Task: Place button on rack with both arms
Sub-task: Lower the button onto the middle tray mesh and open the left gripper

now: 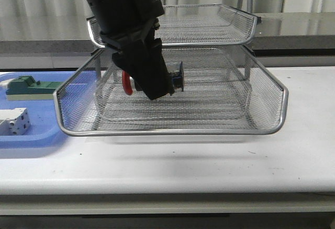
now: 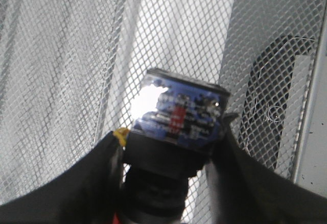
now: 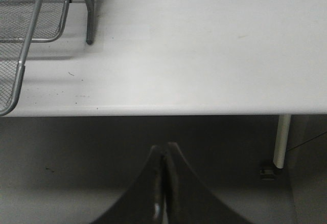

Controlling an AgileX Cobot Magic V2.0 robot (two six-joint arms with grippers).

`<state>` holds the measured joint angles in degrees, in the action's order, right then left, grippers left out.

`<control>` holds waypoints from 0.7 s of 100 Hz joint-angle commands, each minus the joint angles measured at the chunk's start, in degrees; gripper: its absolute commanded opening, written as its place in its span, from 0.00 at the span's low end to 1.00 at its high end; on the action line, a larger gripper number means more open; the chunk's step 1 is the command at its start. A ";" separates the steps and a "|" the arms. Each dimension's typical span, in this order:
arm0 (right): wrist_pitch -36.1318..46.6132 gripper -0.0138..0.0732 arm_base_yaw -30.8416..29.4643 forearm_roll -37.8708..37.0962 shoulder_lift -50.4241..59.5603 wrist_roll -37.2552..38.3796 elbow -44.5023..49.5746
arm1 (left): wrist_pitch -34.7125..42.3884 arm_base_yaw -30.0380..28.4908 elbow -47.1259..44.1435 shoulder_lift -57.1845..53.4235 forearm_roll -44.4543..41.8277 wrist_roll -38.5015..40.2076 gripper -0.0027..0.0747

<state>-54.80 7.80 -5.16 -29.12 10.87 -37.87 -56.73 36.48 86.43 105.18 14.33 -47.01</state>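
My left jaws (image 1: 157,85) clamp the button (image 1: 175,78) between them, above the mesh of the rack (image 1: 172,129), its pulled-out tray beneath. My right jaws (image 3: 163,183), pressed together and empty, hang off the surface (image 3: 204,45) edge.

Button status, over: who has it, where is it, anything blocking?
Left gripper shut on button, held over the pulled-out rack tray. Right gripper shut, empty, off the table edge. Nothing blocking.
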 commanded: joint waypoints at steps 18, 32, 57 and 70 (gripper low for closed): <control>2.94 0.08 -0.11 -0.87 -0.17 -0.24 -2.00 | 1.11 0.44 1.87 -2.86 1.40 0.27 0.68; 2.94 0.08 -0.11 -0.87 -0.17 -0.24 -2.00 | 0.64 0.44 1.87 -3.02 1.66 0.51 0.68; 2.94 0.08 -0.11 -0.87 -0.17 -0.24 -2.00 | -2.25 0.44 1.87 -6.97 2.74 1.79 0.67; 2.94 0.08 -0.11 -0.87 -0.17 -0.24 -2.00 | -2.61 0.31 1.87 -10.03 2.63 3.60 0.67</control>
<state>-54.80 7.80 -5.16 -29.12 10.87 -37.87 -59.82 36.48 86.43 100.18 15.19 -45.24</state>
